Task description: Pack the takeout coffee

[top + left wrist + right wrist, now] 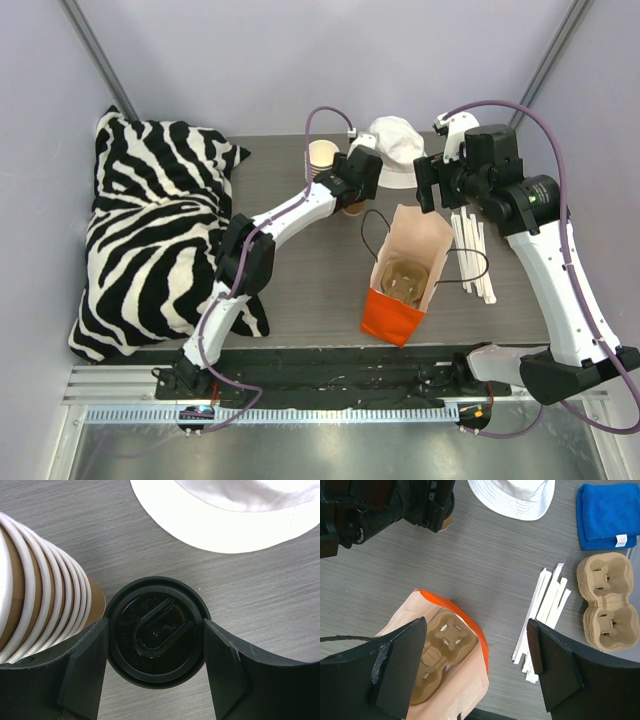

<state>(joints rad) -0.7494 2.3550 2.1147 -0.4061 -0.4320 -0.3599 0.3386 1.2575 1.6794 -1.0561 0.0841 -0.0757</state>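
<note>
Back of the desk: the takeout coffee (156, 642) stands upright on the grey desk (300, 285), just beside a stack of paper cups (40, 590) and near a white hat (225, 515).
Coffee lid: round and black, and it is on the cup. From above, the lid hides the cup under it.
Left end effector (155, 624): it is down over the coffee. One black finger (87, 665) is on each side of the lid, right at its rim. I cannot tell if the fingers squeeze the cup or only sit next to it.
Right end effector (476, 630): it is open wide and has hold of nothing. It hangs over the mouth of the paper bag.
Paper bag (405, 285): tan with an orange part and thin black string handles. It sits in the middle of the desk with its mouth open. A brown cup carrier (442, 650) is inside it.
Coffee and bag: they are apart. The coffee is behind the bag and a bit to the left.
Right side of the desk: white wrapped straws (545, 615) lie in a loose bunch. Next to them is a pile of brown carriers (607, 602), with a folded blue cloth (610, 515) behind it.
Left side: a big zebra pillow (160, 230) lies at the edge of the desk.
</note>
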